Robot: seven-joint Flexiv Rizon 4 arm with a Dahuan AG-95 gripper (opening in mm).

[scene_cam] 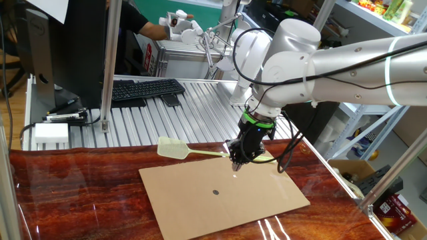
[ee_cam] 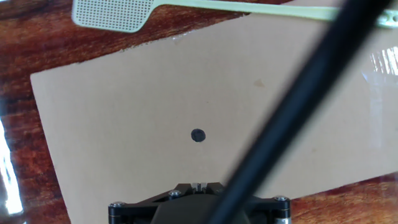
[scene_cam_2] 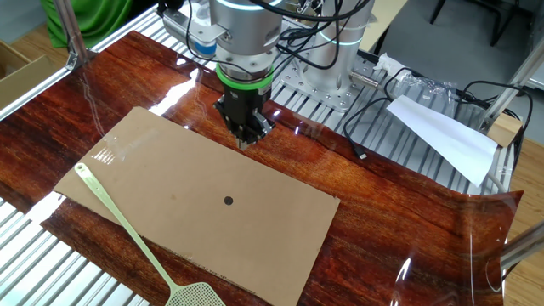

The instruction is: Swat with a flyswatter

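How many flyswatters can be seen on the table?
1. The pale yellow-green plastic flyswatter lies flat along one edge of the brown cardboard sheet, its mesh head on the dark wooden tabletop. None seems hidden.

We cannot read any words or numbers here. The red and white box (scene_cam: 148,55) far back on the left behind the keyboard has print on it, but it is too small and blurry for us. The red box (scene_cam: 398,212) down on the floor at the right has marks we cannot make out. The colored packs (scene_cam: 393,9) on the far shelf are too blurry too.
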